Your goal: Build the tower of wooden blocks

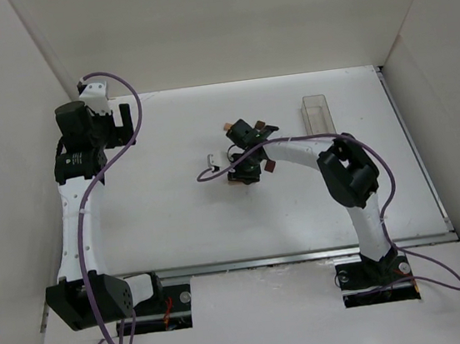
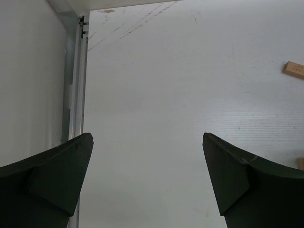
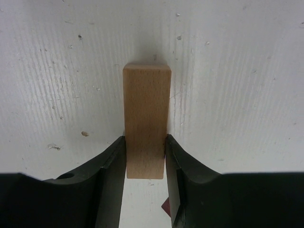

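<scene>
My right gripper (image 3: 145, 141) is just letting go of a light tan wood block (image 3: 146, 114), with a finger still at each side of its near end. The block lies lengthwise, pointing away over the white table. A dark reddish-brown cube corner (image 3: 166, 208) peeks out below the right finger. In the top view this gripper (image 1: 243, 170) sits mid-table, with a reddish-brown cube (image 1: 272, 165) just right of it and a small tan piece (image 1: 226, 125) behind it. My left gripper (image 2: 147, 137) stands wide open over bare table at the far left (image 1: 116, 117). A tan block (image 2: 294, 69) shows at its view's right edge.
A clear plastic box (image 1: 317, 111) lies at the back right of the table. White walls enclose the table on three sides. A metal rail (image 2: 76, 85) runs along the table's left edge, close to my left gripper.
</scene>
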### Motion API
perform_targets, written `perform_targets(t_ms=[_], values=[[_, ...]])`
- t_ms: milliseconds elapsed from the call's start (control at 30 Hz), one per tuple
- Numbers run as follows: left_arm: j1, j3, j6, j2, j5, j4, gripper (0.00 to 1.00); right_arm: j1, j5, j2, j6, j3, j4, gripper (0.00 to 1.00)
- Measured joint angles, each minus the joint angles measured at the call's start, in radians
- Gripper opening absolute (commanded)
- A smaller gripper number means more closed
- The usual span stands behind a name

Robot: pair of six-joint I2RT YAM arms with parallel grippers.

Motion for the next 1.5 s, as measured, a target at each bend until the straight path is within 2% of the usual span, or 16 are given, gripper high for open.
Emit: perform_targets(t_ms=[33,100,167,233,267,300,633,767,833,900,1000,1033,1100,1233,1367,1500], values=[[0.000,0.000,0.000,0.000,0.000,0.000,1.00,0.000,0.004,0.000,0.003,0.001,0.001,0.44],[0.000,0.000,0.000,0.000,0.000,0.000,1.00,0.000,0.008,0.001,0.006,0.001,0.002,0.48],[0.000,0.000,0.000,0.000,0.000,0.000,1.00,0.000,0.012,0.001,0.007,0.001,0.007,0.62],[0.000,0.000,0.001,0.000,0.000,0.000,1.00,0.000,0.015,0.001,0.008,0.002,0.015,0.64],[0.000,0.000,0.001,0.000,0.000,0.000,1.00,0.000,0.016,0.001,0.007,0.002,0.018,0.95],[0.000,0.000,0.001,0.000,0.000,0.000,1.00,0.000,0.016,0.001,0.013,0.003,0.021,1.00],[0.000,-0.008,0.012,0.000,0.000,0.000,1.00,-0.028,-0.031,-0.044,0.066,0.006,0.076,1.00],[0.000,-0.008,0.015,-0.001,0.000,0.000,1.00,-0.092,-0.060,-0.168,0.259,0.000,0.221,1.00],[0.000,-0.008,0.015,-0.001,0.000,0.000,1.00,-0.138,-0.063,-0.173,0.388,0.104,0.241,1.00],[0.000,-0.008,0.014,-0.001,0.000,0.001,1.00,-0.180,-0.072,-0.102,0.485,0.310,0.210,1.00],[0.000,-0.008,0.014,-0.001,0.000,0.004,1.00,-0.225,-0.071,0.137,0.612,0.760,0.139,1.00],[0.000,-0.008,0.014,-0.001,0.000,0.006,1.00,-0.235,-0.071,0.202,0.645,0.850,0.126,1.00],[0.000,-0.008,0.015,-0.001,-0.005,0.008,1.00,-0.245,-0.064,0.266,0.708,0.862,0.111,1.00],[0.000,-0.016,0.019,-0.002,-0.016,0.011,1.00,-0.240,-0.027,0.333,0.781,0.730,0.035,1.00],[0.000,-0.024,0.020,-0.002,-0.021,0.015,1.00,-0.225,0.040,0.438,0.832,0.757,-0.046,1.00],[0.000,-0.026,0.020,-0.002,-0.022,0.016,1.00,-0.207,0.128,0.461,0.876,0.790,-0.070,1.00]])
